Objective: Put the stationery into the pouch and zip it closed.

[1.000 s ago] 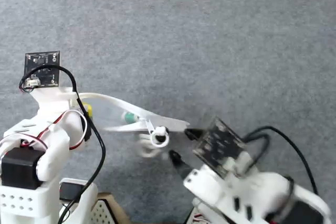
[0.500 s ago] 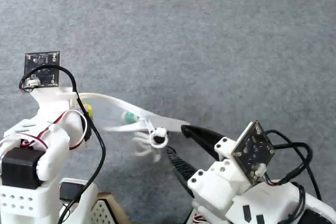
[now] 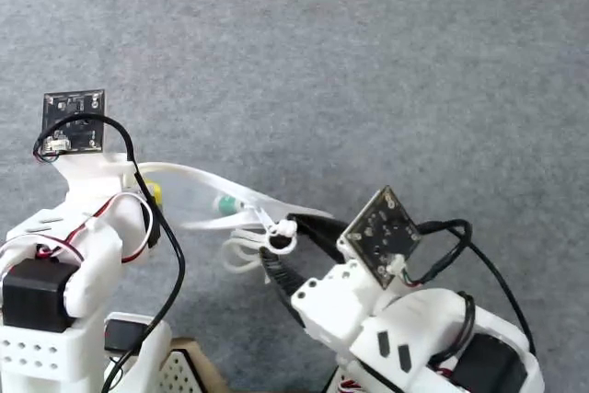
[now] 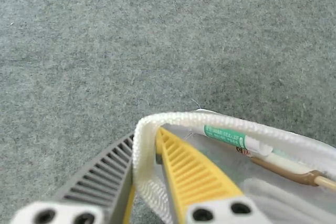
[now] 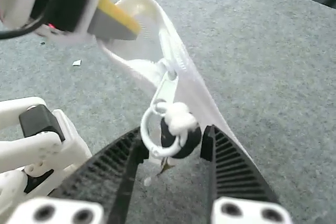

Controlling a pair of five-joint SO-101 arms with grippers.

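A clear pouch [image 3: 198, 198] with a white zipper band lies on the grey table, and its mouth gapes. My left gripper [image 3: 150, 198] is shut on the pouch's left end. In the left wrist view the yellow finger [image 4: 189, 171] sits inside the pouch rim [image 4: 144, 129] and the grey finger stays outside. A green-labelled pen [image 4: 226, 136] and a brown pen [image 4: 283, 169] lie inside. My right gripper [image 5: 170, 153] is open. Its black fingers [image 5: 121, 166] stand on either side of the zipper pull [image 5: 157, 135], a ring with a black ball charm, at the pouch's right end [image 3: 279, 242].
Grey carpet-like cloth covers the table [image 3: 368, 80], with wide free room behind and to the right. A perforated board [image 3: 179, 370] pokes in at the front edge between the arm bases. The left arm's camera board [image 3: 74, 121] stands over the left side.
The right arm has swung left and forward to the pouch's right end, and its open fingers now straddle the zipper pull. The left arm and pouch have stayed put.
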